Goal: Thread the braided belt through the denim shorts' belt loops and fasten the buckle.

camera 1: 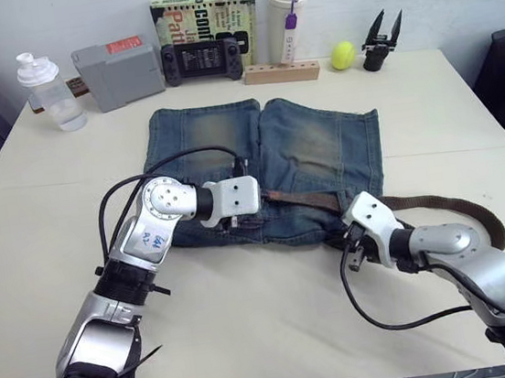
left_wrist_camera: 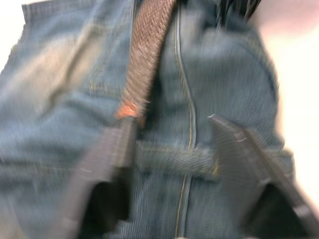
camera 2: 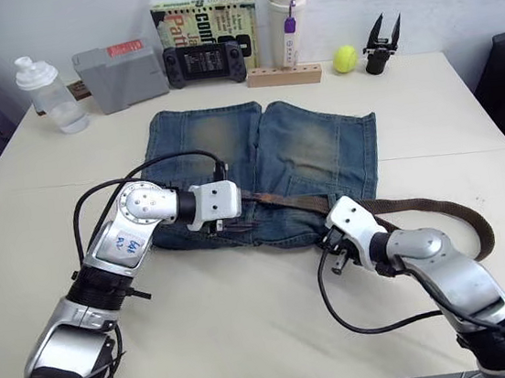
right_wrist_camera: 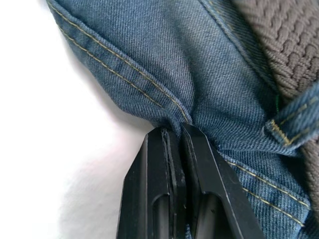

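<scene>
The denim shorts (camera 1: 312, 145) lie flat mid-table, waistband toward me. The braided belt (camera 1: 438, 201) runs along the waistband and curves away on the table to the right; its frayed end (left_wrist_camera: 130, 110) lies near the fly. My left gripper (left_wrist_camera: 172, 144) hovers open over the waistband, its fingers either side of a belt loop (left_wrist_camera: 169, 162). My right gripper (right_wrist_camera: 173, 130) is shut on a pinch of the waistband's edge, beside another belt loop (right_wrist_camera: 294, 127) that the belt (right_wrist_camera: 289, 40) passes under. The buckle is hidden.
Along the far edge stand a plastic bottle (camera 1: 49, 92), a grey box (camera 1: 118, 72), a game controller (camera 1: 202, 60), a book (camera 1: 204, 20), a tumbler (camera 1: 290, 18), a wooden block (camera 1: 281, 72), a tennis ball (camera 1: 342, 54) and a spare black gripper (camera 1: 382, 39).
</scene>
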### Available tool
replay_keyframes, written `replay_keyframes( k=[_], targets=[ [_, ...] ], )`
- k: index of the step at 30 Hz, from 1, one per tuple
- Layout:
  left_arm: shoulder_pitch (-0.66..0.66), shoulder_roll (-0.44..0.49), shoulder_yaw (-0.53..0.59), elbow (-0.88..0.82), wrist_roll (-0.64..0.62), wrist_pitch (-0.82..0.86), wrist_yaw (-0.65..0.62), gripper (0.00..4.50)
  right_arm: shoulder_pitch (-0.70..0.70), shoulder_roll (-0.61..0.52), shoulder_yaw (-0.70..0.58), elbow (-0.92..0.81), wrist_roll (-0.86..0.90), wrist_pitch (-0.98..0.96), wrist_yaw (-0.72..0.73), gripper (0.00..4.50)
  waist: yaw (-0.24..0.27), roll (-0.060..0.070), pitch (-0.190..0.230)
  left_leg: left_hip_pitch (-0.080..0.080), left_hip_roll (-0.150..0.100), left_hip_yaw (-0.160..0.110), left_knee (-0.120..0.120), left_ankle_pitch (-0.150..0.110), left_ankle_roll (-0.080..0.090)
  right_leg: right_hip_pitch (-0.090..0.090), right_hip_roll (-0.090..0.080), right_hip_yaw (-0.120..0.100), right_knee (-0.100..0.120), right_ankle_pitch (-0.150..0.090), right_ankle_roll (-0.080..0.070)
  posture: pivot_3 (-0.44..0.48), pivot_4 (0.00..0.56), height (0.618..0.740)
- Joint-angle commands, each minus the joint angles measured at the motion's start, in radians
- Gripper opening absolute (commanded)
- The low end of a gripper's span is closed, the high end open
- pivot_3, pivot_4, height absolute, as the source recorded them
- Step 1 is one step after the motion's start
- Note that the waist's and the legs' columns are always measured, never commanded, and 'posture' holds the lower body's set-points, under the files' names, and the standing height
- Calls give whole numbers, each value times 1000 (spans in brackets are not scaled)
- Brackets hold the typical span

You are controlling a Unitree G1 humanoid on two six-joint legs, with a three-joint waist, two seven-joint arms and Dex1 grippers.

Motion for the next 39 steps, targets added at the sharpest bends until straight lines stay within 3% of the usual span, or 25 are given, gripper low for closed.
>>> replay_keyframes(
  k=[1,4,9,19,23,25,30,34,37,39],
  targets=[
    [-10,16,112,-93,-179,176,-63,4432,56,-87,-19,3,42,-45,136,0,4,0,0,-1,0,0,0,0,0,0,0,0,0,0,0,0,150,697],
    [-17,76,202,-150,-356,390,-155,4472,125,-226,-70,61,30,-203,303,0,11,2,1,-2,-1,0,1,-1,2,1,0,0,-1,0,0,0,150,697],
    [6,142,248,-210,-463,522,-182,4472,114,-375,-112,311,-62,-532,447,0,26,3,2,0,-2,2,2,-2,3,3,0,0,-4,1,2,0,150,697],
    [94,91,195,-321,-464,557,-71,4472,-312,-362,1,1150,-301,-1112,514,0,21,9,6,0,-2,5,2,-1,2,2,0,3,-3,2,3,0,150,697],
    [116,67,192,-347,-463,559,-21,4500,-352,-365,-35,1159,-240,-1117,604,1369,20,10,6,0,-2,5,3,0,3,2,0,3,-3,2,3,0,150,697],
    [129,67,190,-362,-459,550,-6,4500,-333,-387,-69,1083,-190,-1060,649,2297,19,11,7,0,-2,5,3,0,3,2,0,3,-3,2,3,0,150,697],
    [141,59,216,-380,-472,549,42,4500,-329,-437,-236,789,14,-548,592,4351,13,17,9,0,-1,5,3,0,3,2,-1,3,-2,2,3,0,150,697],
    [146,61,211,-396,-480,555,55,4500,-338,-291,-404,591,228,-142,336,4430,10,16,8,0,0,2,3,0,2,3,-1,2,-4,1,2,0,150,697],
    [140,57,208,-399,-481,552,68,4500,-331,-115,-538,460,379,331,44,4430,13,15,8,0,0,1,2,0,1,3,-1,1,-4,1,2,0,150,697],
    [134,59,204,-404,-478,553,74,4500,-360,11,-650,452,446,605,-58,4430,14,16,8,-2,0,-1,2,-1,1,3,-1,1,-4,1,2,0,150,697]
  ],
)
